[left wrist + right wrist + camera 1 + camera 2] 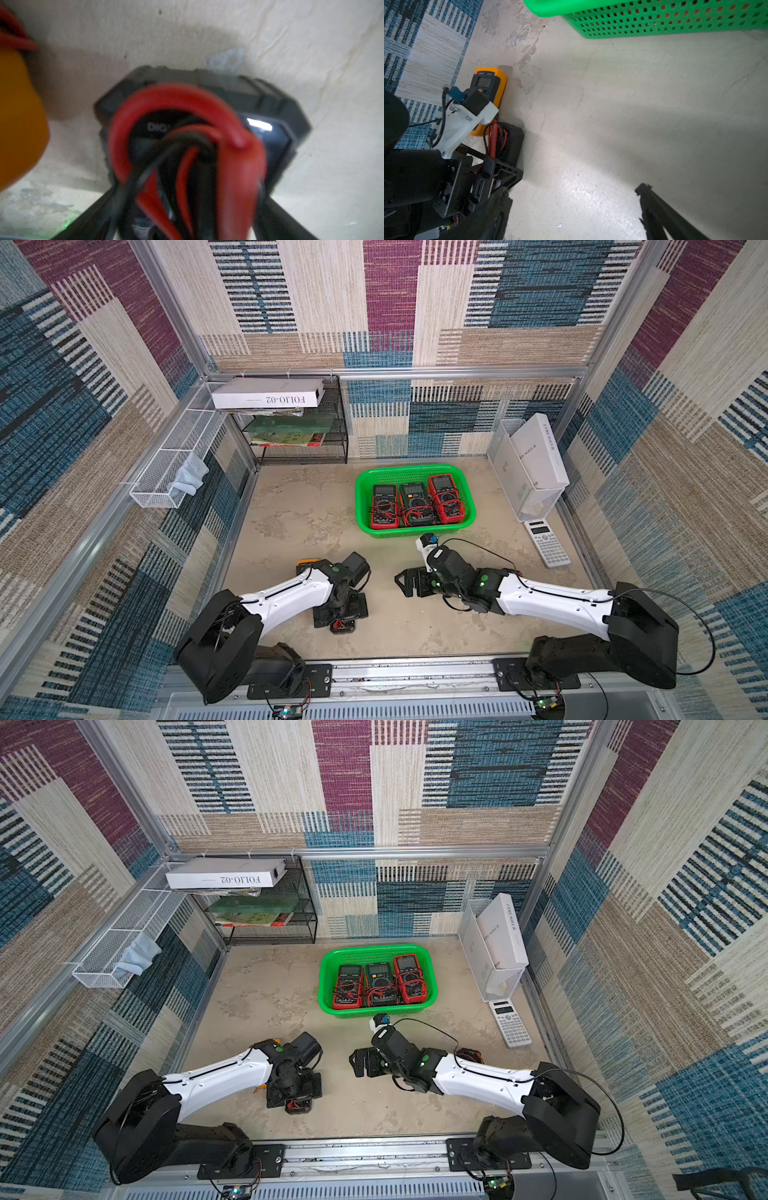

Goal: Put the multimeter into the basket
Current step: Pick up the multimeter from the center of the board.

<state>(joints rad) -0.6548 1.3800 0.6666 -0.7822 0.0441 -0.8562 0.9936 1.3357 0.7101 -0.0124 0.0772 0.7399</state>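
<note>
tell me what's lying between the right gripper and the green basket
Nothing: the right wrist view shows only bare tabletop between the open right gripper and the basket. In a top view the arm's own wrist camera overhangs that stretch.

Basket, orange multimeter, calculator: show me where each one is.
basket [409, 470], in a top view, on its back rim.
orange multimeter [483, 82], right wrist view, on its screen.
calculator [549, 546], in a top view, on its keypad.

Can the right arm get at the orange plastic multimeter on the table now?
Probably not directly. The orange plastic multimeter lies beyond the left arm, which partly covers it from above, and a black multimeter with red leads lies beside it. The right gripper is open.
</note>
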